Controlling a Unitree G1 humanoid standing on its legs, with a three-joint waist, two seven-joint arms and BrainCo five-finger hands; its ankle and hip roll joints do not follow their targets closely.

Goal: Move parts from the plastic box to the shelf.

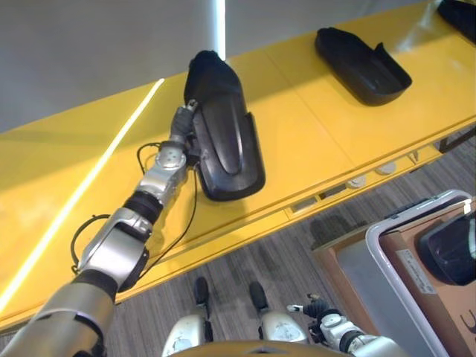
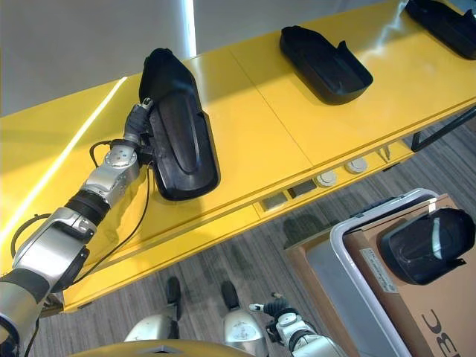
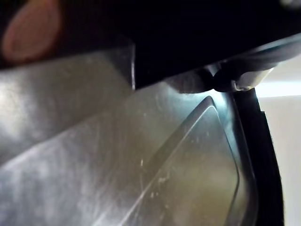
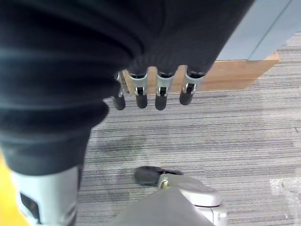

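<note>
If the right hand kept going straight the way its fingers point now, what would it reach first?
Judging by the wrist view, the right hand hangs idle, fingers relaxed and pointing at the grey striped floor; probably the floor first, though depth is unclear.

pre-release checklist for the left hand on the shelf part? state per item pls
1. Black part lying fully on the yellow shelf: not yet, it is still up off the shelf, though its near end stops short of the front edge.
2. Left hand grip on that part: cannot tell, the fingers are hidden behind it.
3. Spacing from the second black part already on the shelf: ok, a wide bare gap lies between them.
4. Right hand free for the next pick: ok, it hangs low over the floor with relaxed fingers, holding nothing.
5. More parts left in the plastic box: ok, one dark part is there.
</note>
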